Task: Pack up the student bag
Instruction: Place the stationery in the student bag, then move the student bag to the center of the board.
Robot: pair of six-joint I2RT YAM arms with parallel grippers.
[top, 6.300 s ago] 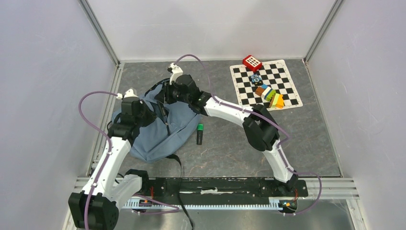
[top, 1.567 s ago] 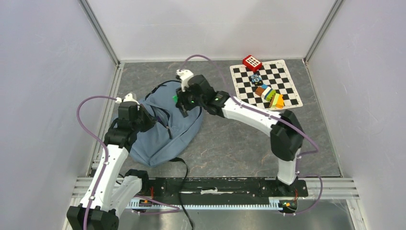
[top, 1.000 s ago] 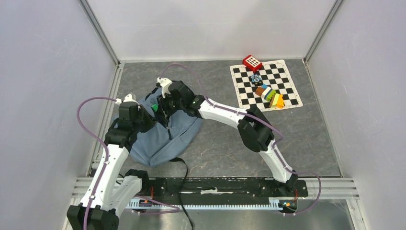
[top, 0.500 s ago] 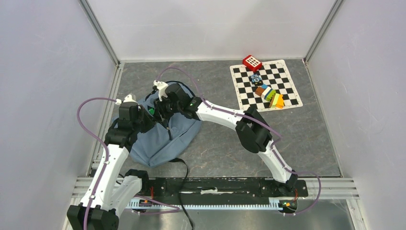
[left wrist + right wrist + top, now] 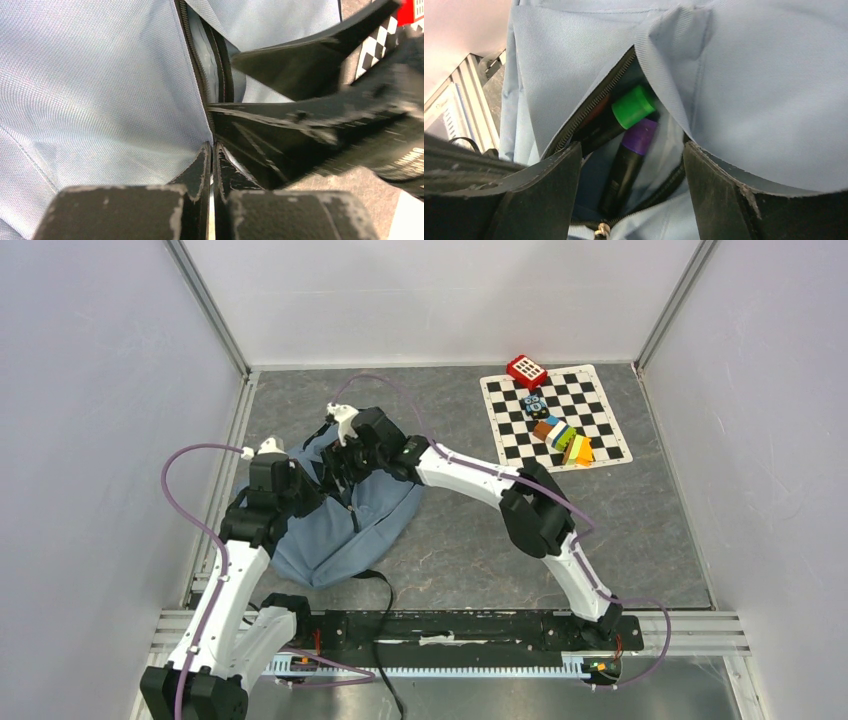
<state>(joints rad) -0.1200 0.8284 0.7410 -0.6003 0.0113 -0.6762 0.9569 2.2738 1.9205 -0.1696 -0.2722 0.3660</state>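
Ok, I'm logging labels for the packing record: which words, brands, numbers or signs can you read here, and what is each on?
No text reads clearly.
Purple-capped marker, inside the student bag: small print on the barrel, too small to read.
Right arm's black housing, left wrist view: blurred pale glints only, no lettering.
Red tile by the checkered mat: white squares only, no legible letters.

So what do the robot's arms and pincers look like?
The left arm and right arm have white links joined by chunky black joints, with a purple cable looping along each. The left gripper and right gripper each have two flat black fingers, scuffed grey at the edges.
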